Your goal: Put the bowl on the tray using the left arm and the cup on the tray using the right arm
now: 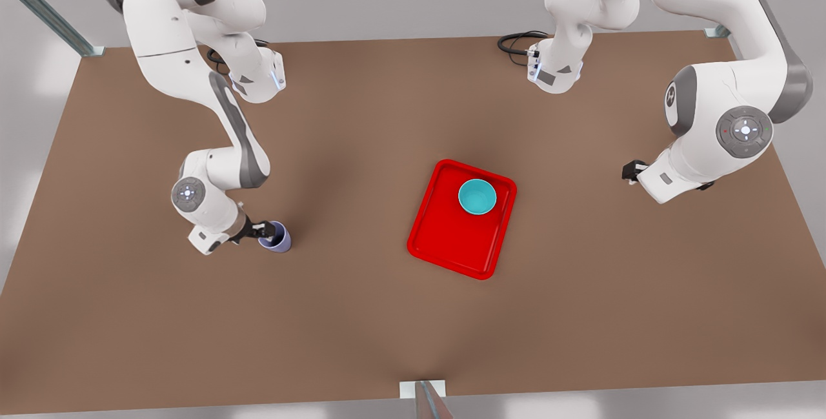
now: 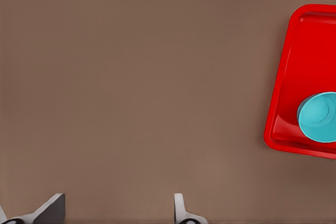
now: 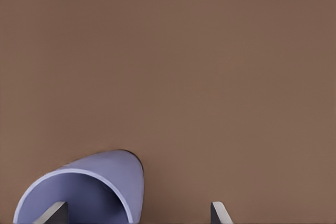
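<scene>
Already the bowl [image 1: 477,196] sits on the tray [image 1: 452,245]. Well off the tray toward the front view's left, the right hand [image 1: 266,232] straddles the cup's [image 1: 276,238] rim, fingers apart, not yet closed. Next it must close, lift and carry it trayward. Beyond the tray's other side, the left hand [image 1: 629,170] waits, open and empty.

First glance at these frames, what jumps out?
The bright red tray near the middle of the brown table stands out first, with the teal bowl already sitting in its far corner. On the front view's left, the right gripper straddles the rim of the lavender cup, one finger inside it, fingers open. The left gripper hangs open on the front view's right, holding nothing.
</scene>
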`<state>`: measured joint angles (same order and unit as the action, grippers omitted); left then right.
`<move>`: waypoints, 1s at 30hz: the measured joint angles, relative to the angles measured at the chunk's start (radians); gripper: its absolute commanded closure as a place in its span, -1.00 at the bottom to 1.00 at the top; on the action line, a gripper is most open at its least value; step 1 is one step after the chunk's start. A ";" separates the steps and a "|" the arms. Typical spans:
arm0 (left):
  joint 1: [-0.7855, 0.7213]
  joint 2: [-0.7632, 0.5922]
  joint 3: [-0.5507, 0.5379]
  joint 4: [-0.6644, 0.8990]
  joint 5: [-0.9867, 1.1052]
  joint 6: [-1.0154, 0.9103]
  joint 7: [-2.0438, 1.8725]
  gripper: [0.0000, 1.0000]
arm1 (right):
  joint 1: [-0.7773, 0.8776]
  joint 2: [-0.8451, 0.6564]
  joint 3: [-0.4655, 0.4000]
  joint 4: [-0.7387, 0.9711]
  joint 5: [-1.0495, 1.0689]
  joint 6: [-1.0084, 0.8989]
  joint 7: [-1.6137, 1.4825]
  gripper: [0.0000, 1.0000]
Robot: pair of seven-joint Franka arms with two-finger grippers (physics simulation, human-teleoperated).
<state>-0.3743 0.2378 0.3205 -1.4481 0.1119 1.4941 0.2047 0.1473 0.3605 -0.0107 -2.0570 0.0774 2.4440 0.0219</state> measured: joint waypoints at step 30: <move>0.003 0.012 0.000 -0.006 -0.001 0.000 -0.004 -1.00 | 0.016 0.016 0.083 0.083 0.006 -0.074 0.208 0.57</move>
<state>-0.3718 0.2502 0.3205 -1.4542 0.1112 1.4941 0.2009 0.1636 0.3766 0.0724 -1.9742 0.0837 2.3699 0.2300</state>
